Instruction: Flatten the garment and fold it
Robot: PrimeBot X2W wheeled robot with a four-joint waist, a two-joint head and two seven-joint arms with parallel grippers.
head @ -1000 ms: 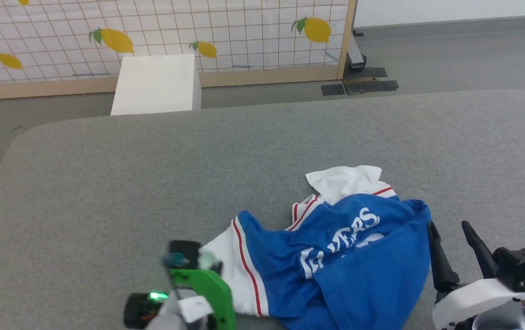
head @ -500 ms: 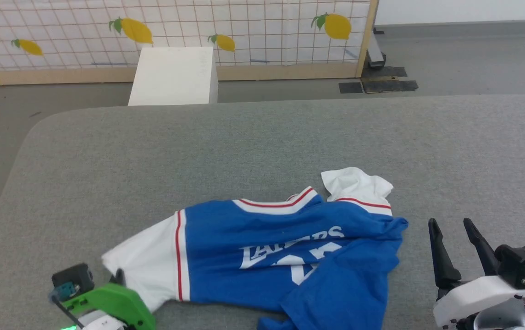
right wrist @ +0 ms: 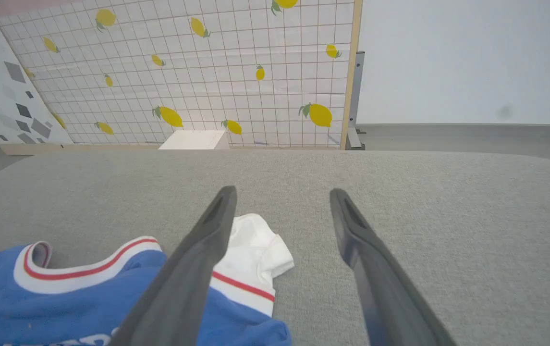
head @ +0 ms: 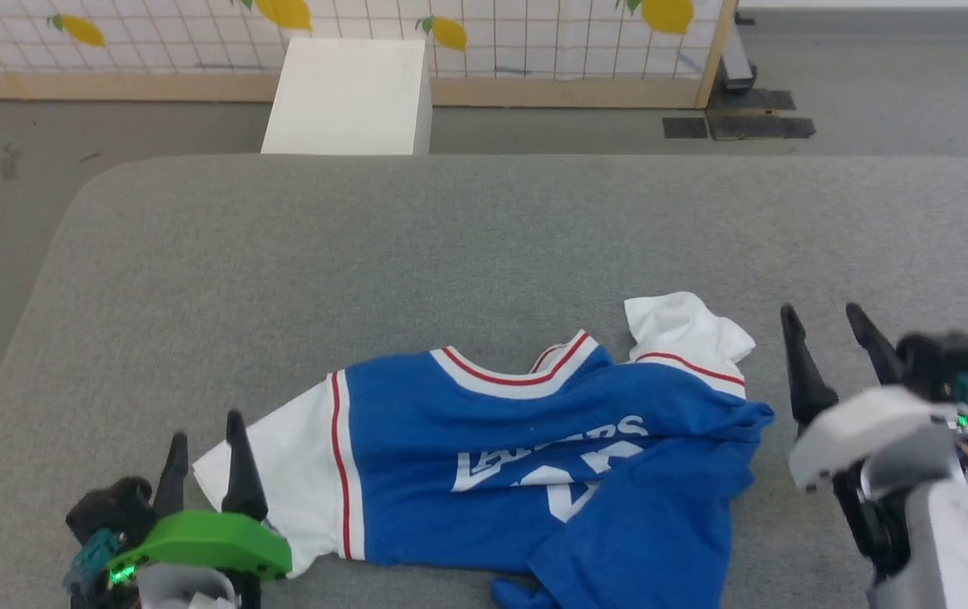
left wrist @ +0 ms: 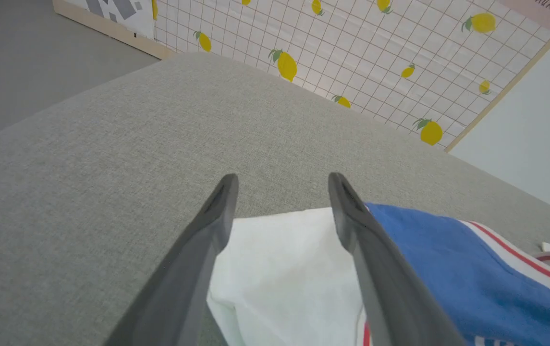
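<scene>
The garment [head: 500, 461], a bright blue jersey with white sleeves edged in red and white lettering, lies partly spread on the grey table [head: 450, 254], its lower right part bunched. My left gripper [head: 205, 440] stands open at the tip of the white left sleeve [left wrist: 279, 269], with nothing held; in the left wrist view the sleeve lies below and between its fingers. My right gripper [head: 826, 330] is open above the table, just right of the crumpled right sleeve [right wrist: 250, 250].
A white box [head: 348, 97] stands on the floor beyond the table's far edge, in front of a lemon-print screen [right wrist: 207, 72]. Bare grey table surface stretches behind and to the left of the shirt.
My left gripper pulled the left sleeve out to the left, spreading the jersey, then opened and let go. My right gripper has moved further back. The camera view shifted too.
</scene>
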